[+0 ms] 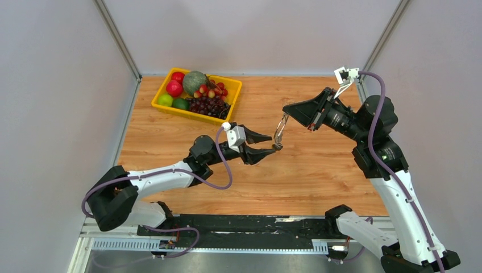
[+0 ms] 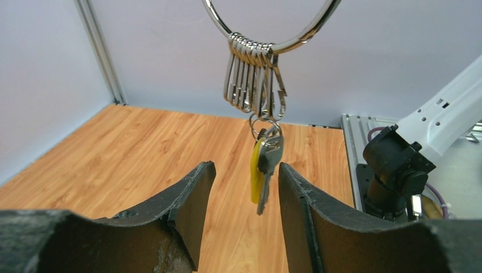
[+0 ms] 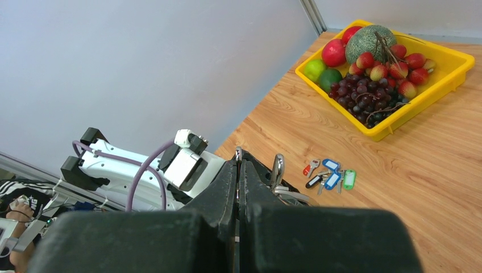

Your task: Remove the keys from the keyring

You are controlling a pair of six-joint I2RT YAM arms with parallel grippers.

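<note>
The keyring point(image 2: 301, 41) is held aloft, pinched in the closed right gripper point(image 3: 239, 170); the hanging key point(image 2: 267, 162) (yellow tag) is straddled by the half-open left gripper point(image 2: 244, 170); it is best clamped squarely, low down, then drawn gently off its clip.

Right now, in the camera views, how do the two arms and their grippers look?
Both arms have white link shells with black joints: the left arm and the right arm. A purple cable runs along each. The left gripper and the right gripper are black, with broad fingers tapering to points; their surface looks rough and worn. A white block sits on the left wrist.
</note>
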